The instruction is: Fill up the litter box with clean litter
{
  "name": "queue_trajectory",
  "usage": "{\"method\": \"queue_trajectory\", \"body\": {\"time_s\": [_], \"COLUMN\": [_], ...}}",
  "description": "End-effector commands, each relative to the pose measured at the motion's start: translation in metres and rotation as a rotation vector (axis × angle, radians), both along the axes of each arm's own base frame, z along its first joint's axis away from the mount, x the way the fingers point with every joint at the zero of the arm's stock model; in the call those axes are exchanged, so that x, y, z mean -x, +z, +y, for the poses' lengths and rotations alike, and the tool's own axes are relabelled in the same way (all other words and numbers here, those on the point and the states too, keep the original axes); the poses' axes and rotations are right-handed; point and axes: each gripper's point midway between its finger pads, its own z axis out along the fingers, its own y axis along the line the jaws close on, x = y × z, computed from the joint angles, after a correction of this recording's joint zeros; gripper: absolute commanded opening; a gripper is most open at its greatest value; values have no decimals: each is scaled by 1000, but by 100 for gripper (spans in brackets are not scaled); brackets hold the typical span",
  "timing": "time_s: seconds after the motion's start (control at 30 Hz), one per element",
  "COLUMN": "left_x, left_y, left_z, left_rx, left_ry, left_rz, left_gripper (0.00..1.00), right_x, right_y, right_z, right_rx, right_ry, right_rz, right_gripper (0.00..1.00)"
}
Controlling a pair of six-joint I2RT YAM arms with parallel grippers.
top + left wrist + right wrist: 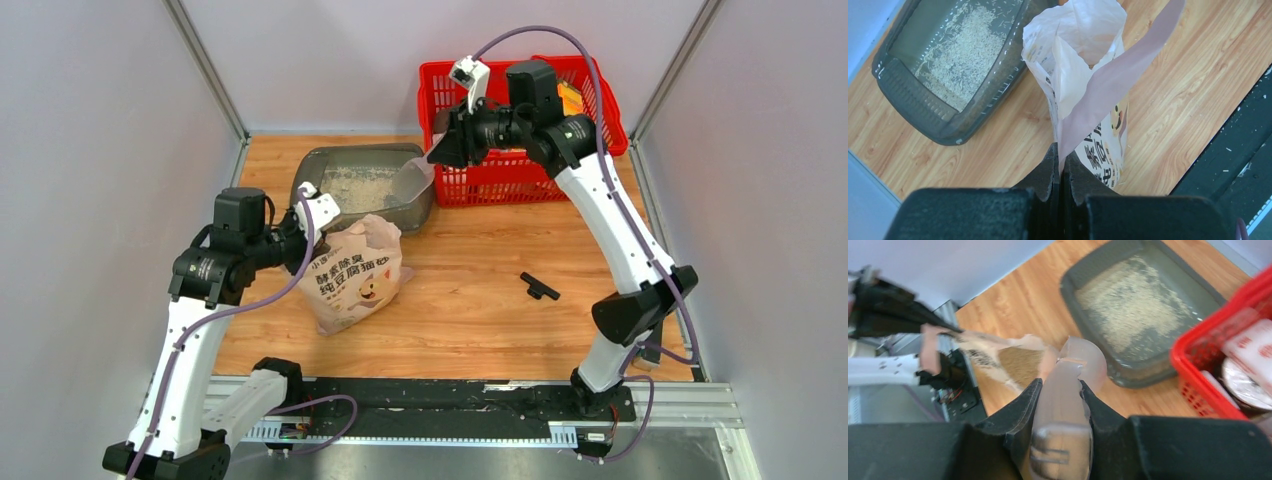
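The left gripper (1060, 159) is pinched flat on a flap at the mouth of the bag (1083, 60), with the jaws fully together on the film. The bag stands upright on the table (470, 300), just short of the litter box. I judge that this pinch is what props the mouth open. I would hold it firm without dragging sideways, since a soft bag may tip. A small black part (538, 289) lies well off to the right. Beyond the bag, the litter box (913, 100) rests on the table. Clean litter (965, 52) is spread thinly over part of its floor, with bare grey around the patch, so I rate the fill as partway. The right gripper (1060, 390) is closed on the handle of the translucent pink scoop (1080, 360), which hangs by the right end of the box, beside the red basket (480, 185). I cannot tell whether the scoop carries a load. To do this step well, I would enter the bag mouth away from the pinched flap and take a modest load. I would then carry it level and tip it low over the bare floor.
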Motion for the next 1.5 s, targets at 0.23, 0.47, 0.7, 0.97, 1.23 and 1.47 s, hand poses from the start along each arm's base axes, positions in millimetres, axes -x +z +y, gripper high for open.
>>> {"method": "queue_trajectory", "body": {"time_s": [0.23,0.47,0.7,0.97,1.23,1.47], "left_x": [-16,-12,-12,-19,-20,-24], "left_y": [57,56,56,61,64,71], "left_z": [-20,-21,-28,-38,-38,-42], "left_rx": [146,161,207,271,274,297], "left_ry": [-33,-38,-44,-33,-38,-47], "left_rz": [-233,-230,-224,-233,-264,-282], "left_gripper": [0,0,0,0,0,0], "right_x": [70,59,32,35,42,75], "right_y": [16,-30,-70,-138,-205,-280], "right_z": [34,52,76,92,88,74], "right_rx": [-25,131,284,406,513,598], "right_ry": [263,179,11,-10,-2,22], "right_rz": [-73,-20,-42,56,163,412], "right_gripper": [0,0,0,0,0,0]}}
